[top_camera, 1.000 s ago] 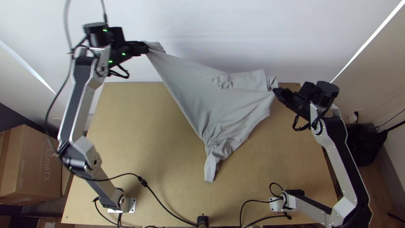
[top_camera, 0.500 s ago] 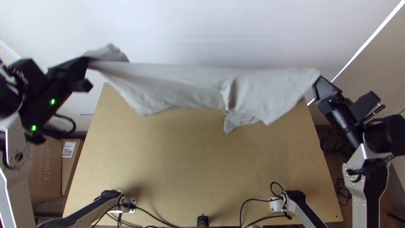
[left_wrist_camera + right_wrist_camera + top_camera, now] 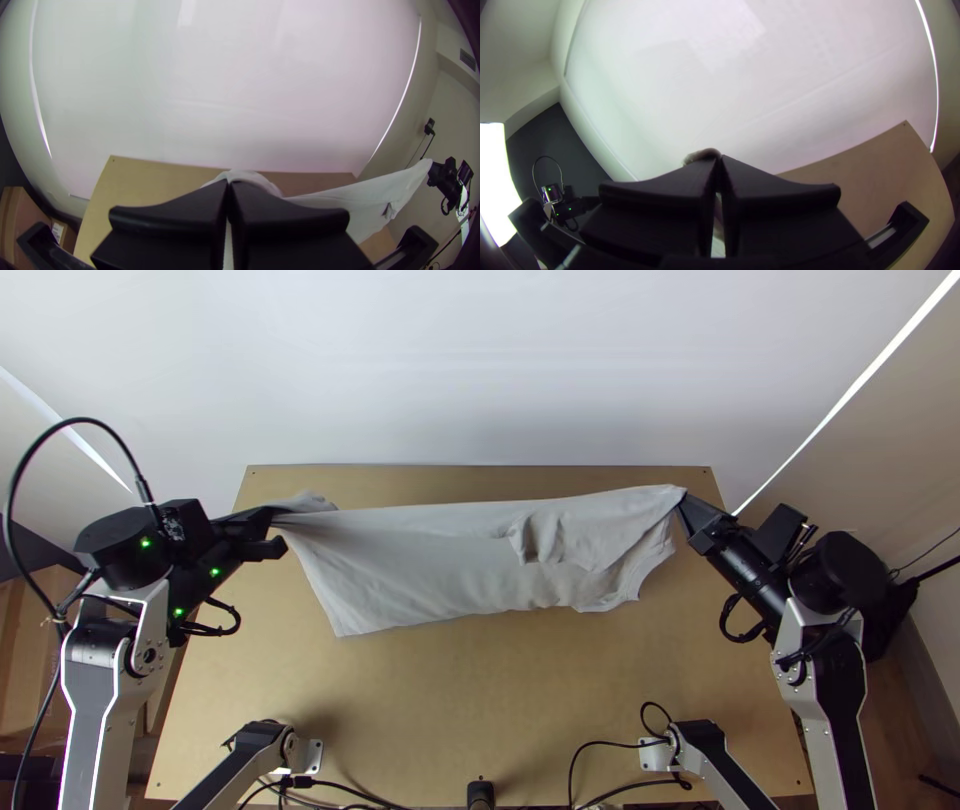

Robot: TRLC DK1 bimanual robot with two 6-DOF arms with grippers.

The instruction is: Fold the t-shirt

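Note:
In the top view the light grey t-shirt point(image 3: 440, 560) is stretched in a wide band between both grippers, its lower part hanging toward the table. My left gripper point(image 3: 275, 520) is shut on its left upper corner, with a little cloth bunched beyond the fingers. My right gripper point(image 3: 684, 502) is shut on the right upper corner. In the left wrist view the left gripper point(image 3: 228, 187) has its fingers together on the shirt point(image 3: 365, 200), which extends across to the other arm. In the right wrist view the right gripper point(image 3: 719, 162) pinches a small piece of cloth point(image 3: 702, 155).
The wooden table point(image 3: 440, 700) lies under the shirt, with a pale wall point(image 3: 480, 360) behind its far edge. Black cables point(image 3: 600, 750) run along the near edge. A cardboard box point(image 3: 25, 225) stands beyond the table's left side.
The shirt's trailing lower end swung up and away, then the stretched cloth came back nearer the table. The left gripper moved outward to the left, then partly back and toward the near side; the right moved out, then partly back inward.

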